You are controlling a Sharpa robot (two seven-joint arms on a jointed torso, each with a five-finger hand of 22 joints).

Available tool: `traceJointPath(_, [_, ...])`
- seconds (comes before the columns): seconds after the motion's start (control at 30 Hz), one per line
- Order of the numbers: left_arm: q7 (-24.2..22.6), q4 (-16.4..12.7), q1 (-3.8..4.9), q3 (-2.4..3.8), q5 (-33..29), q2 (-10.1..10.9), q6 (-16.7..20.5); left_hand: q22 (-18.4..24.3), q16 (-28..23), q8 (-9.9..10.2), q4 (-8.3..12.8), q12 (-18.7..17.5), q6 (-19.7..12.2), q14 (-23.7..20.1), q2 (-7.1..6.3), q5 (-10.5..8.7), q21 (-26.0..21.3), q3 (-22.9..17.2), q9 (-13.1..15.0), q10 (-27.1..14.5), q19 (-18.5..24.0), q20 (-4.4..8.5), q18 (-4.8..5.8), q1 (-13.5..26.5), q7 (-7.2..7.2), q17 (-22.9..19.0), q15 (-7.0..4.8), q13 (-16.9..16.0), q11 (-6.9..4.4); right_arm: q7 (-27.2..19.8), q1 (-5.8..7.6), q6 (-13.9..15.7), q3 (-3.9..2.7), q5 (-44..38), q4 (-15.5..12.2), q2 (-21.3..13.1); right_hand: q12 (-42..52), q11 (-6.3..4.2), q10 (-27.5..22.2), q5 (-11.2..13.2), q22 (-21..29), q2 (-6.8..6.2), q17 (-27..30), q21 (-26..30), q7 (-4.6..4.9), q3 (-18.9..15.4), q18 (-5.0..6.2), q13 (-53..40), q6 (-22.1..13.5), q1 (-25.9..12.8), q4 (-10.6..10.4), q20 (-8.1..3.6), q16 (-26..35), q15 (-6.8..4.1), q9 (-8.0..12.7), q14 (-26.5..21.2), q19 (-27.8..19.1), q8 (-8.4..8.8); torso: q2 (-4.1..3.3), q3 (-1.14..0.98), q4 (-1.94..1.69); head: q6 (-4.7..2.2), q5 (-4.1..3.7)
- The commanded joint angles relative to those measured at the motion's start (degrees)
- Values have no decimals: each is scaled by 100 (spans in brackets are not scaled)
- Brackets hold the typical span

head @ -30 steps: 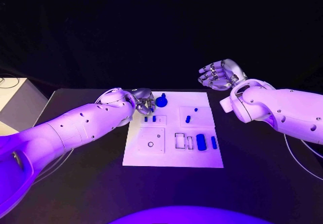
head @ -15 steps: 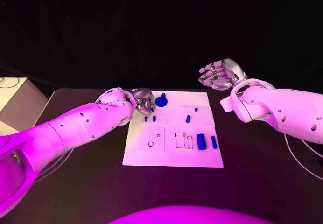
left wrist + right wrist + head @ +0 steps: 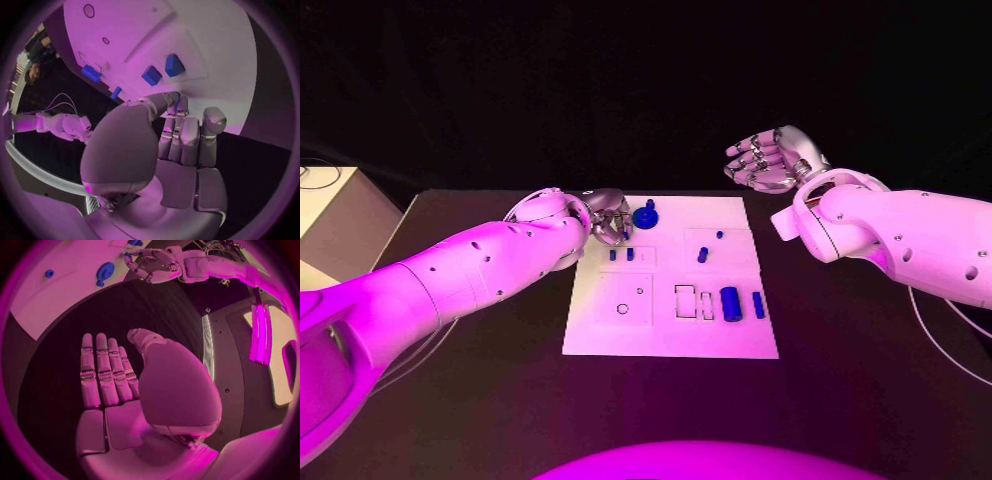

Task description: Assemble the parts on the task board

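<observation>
The job looked only partly done. On the white board point(image 3: 669, 335), two small blue pegs point(image 3: 620, 254) stood in a slot near its far left corner, and a round blue knob point(image 3: 646, 216) sat at the far edge of the board, just beside the left hand point(image 3: 606, 218). Two more little blue bits point(image 3: 710, 247) lay toward the far right of the board. A fat blue block point(image 3: 730, 303) and a thin blue bar point(image 3: 759, 305) lay by the empty frames point(image 3: 685, 301) on the near right of the board, so those holes seemed not yet filled.

The left hand had its fingers curled in over the far left corner of the board; I could not tell if it held anything. The right hand point(image 3: 769, 160) was off past the far right corner of the board, fingers apart and holding nothing.
</observation>
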State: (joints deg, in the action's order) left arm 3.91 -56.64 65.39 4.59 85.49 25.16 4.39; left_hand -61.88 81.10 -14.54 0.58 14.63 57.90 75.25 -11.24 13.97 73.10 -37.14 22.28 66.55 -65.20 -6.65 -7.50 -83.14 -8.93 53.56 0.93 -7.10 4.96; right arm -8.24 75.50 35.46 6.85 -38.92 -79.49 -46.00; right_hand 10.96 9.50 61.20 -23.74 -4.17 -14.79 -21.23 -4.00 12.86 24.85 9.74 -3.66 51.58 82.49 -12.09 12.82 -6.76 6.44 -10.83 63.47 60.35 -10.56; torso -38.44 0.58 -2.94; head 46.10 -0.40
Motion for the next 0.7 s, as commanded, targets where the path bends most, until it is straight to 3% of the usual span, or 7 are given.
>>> traceJointPath(0.03, [-35,14,-33,-25,-27,-8,-10,32,-44,152,40,-92,-185,-76,-9,15,-39,-4,-79,-70,62,-22,4,72,-20,-67,43,-7,43,-71,1,-57,-2,-46,-6,-4,-19,-13,-6,-15,4,1,5,-12,36,36,78,5,21,-38,-11,7,33,15,5,34,-15,13,5,-1,-1,2,-1])
traceJointPath(0.2, [-44,20,-33,-27,-24,-4,62,123,-79,313,49,-232,-405,-204,-72,17,-106,-6,-129,-187,170,-52,-22,130,-24,-241,65,4,65,-70,1,-54,-2,-46,-4,-1,-19,-13,-6,-15,4,1,5,-12,36,36,78,5,21,-38,-11,7,33,15,5,34,-15,13,7,-1,0,3,2])
traceJointPath(0.7, [57,20,-34,-27,24,17,166,194,-86,418,17,-286,-558,-279,-129,15,-165,23,-155,-218,246,-79,-38,224,8,-333,86,-13,80,-64,1,-51,-2,-46,2,-2,-25,-12,-6,-14,9,-6,10,-11,36,45,78,6,21,-45,-3,9,40,17,5,31,-18,15,3,-1,-3,-21,-5])
